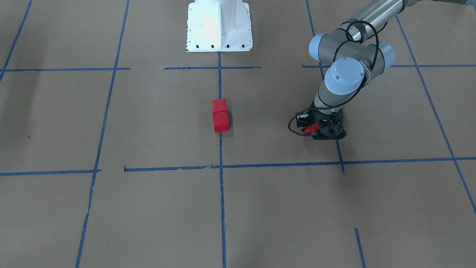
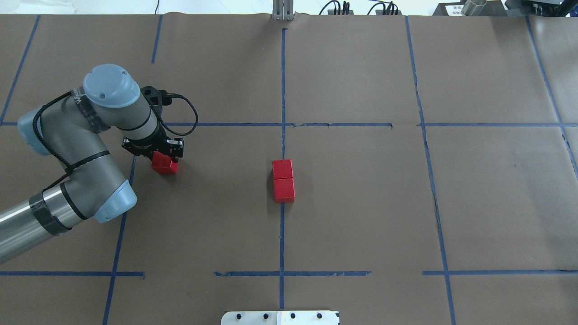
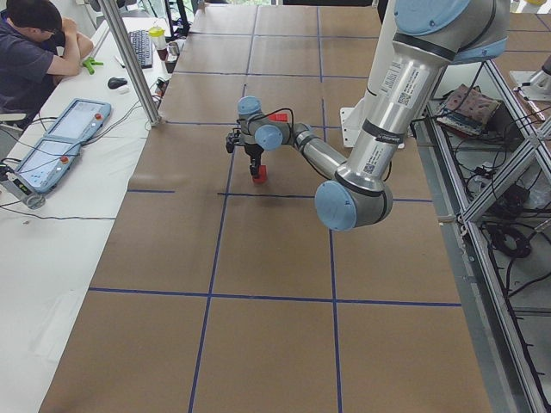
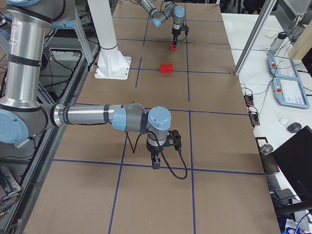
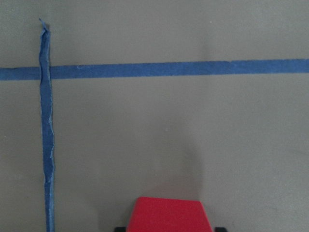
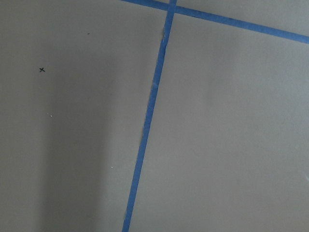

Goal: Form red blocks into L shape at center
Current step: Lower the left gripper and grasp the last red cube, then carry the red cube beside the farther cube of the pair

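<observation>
Risks, biggest first. Your left arm (image 2: pixel 67 149) has to cross the desk (image 2: pixel 361 203) toward the center (image 2: pixel 253 171). I judge that a low approach could let the wrist or its loose cable (image 2: pixel 192 118) sweep the pair of red blocks (image 2: pixel 283 180) off the blue tape line (image 2: pixel 282 81). The left hand (image 2: pixel 164 158) is closing on the third red block (image 2: pixel 165 166). In the overhead view that block is at 9 o'clock from the pair and well apart; I cannot tell whether it rests on the paper or hangs just above it. A twist in the grip or on letting go would land it skewed. Set it against the pair's seam rather than at 3 or 9 o'clock of an end block, and you get no L. A hard push would split the pair, which touch and run 12 to 6 on the line. The right hand (image 4: pixel 155 158) hangs over bare paper well away; I cannot tell whether it is released or clenched. Count: one desk, two arms, one white base (image 1: pixel 219 26), two hands, three red blocks.
</observation>
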